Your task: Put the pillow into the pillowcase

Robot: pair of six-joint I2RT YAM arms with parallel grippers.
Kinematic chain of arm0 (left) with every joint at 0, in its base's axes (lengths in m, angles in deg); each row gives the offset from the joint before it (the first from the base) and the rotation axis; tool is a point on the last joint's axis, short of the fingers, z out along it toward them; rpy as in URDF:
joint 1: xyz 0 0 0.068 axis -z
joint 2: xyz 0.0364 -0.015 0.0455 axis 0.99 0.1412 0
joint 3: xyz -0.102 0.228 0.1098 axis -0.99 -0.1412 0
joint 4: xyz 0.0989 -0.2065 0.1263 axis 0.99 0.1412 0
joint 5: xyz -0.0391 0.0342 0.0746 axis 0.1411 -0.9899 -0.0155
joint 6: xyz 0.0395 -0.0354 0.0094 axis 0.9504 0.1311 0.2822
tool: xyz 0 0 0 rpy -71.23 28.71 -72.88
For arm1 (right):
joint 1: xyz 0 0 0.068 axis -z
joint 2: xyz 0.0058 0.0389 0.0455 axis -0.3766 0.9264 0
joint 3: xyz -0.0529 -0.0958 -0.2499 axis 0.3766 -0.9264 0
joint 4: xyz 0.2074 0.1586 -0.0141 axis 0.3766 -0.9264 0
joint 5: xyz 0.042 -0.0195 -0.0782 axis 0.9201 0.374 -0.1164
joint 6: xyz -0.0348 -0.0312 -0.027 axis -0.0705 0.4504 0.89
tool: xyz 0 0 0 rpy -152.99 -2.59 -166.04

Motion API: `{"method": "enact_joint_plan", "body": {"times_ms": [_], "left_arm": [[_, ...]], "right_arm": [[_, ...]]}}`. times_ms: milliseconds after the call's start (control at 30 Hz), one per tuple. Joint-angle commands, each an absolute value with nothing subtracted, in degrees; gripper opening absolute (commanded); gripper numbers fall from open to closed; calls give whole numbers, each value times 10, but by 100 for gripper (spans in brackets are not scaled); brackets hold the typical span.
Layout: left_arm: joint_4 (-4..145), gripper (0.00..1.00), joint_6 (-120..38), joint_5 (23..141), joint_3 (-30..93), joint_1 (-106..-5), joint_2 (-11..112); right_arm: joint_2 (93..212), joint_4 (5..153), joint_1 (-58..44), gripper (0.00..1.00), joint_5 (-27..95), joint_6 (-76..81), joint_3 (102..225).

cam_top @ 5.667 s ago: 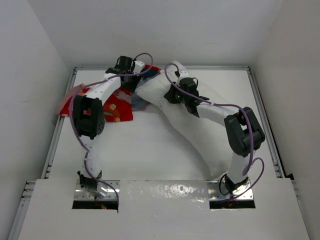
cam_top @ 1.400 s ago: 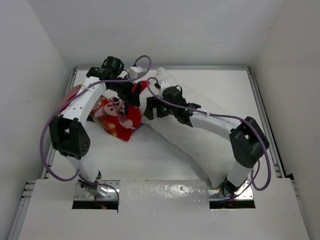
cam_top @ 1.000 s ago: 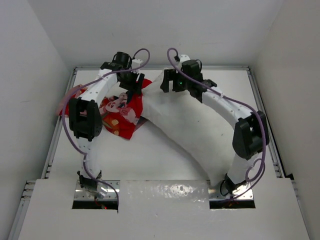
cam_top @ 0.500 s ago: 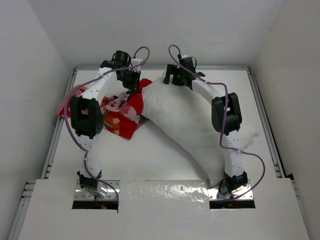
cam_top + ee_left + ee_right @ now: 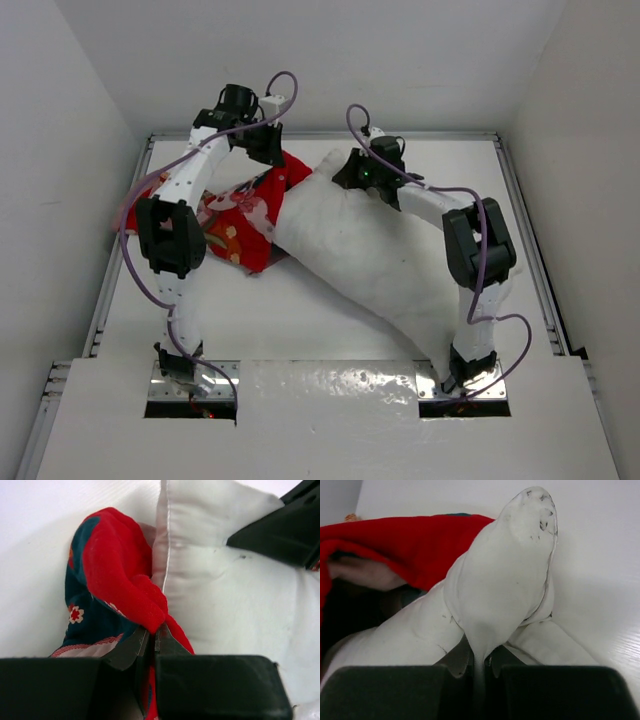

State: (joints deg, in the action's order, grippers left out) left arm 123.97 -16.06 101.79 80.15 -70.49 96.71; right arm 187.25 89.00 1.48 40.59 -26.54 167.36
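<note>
Left wrist view: fabric pinched on both sides.
I see my left gripper (image 5: 152,635) clenched on a red fold of the pillowcase (image 5: 115,580); my right gripper (image 5: 479,660) nips a corner of the pillow (image 5: 505,580), which lies against the pillowcase on the worktop (image 5: 300,320).

The top view reaches me bright and even, lit from overhead; the white table (image 5: 300,310) and walls (image 5: 90,100) nearly wash together, with only soft shadows under the arms (image 5: 175,235). The metal strip (image 5: 330,385) by the bases glares. In both wrist views my fingers (image 5: 125,652) are black and blurry, while the pillow (image 5: 505,570) and pillowcase (image 5: 115,580) beyond look fairly sharp
</note>
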Motion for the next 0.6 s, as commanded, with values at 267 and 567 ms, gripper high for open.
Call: {"method": "enact_joint_plan", "body": {"times_ms": [267,567], "left_arm": [[1206,0,-147,1144,784,-704,907],[1216,0,-126,1124,743,-707,879]], "right_arm": [[1832,982,-129,0,490,-211,1660],[1784,1054,-178,0,534,-152,1586]]}}
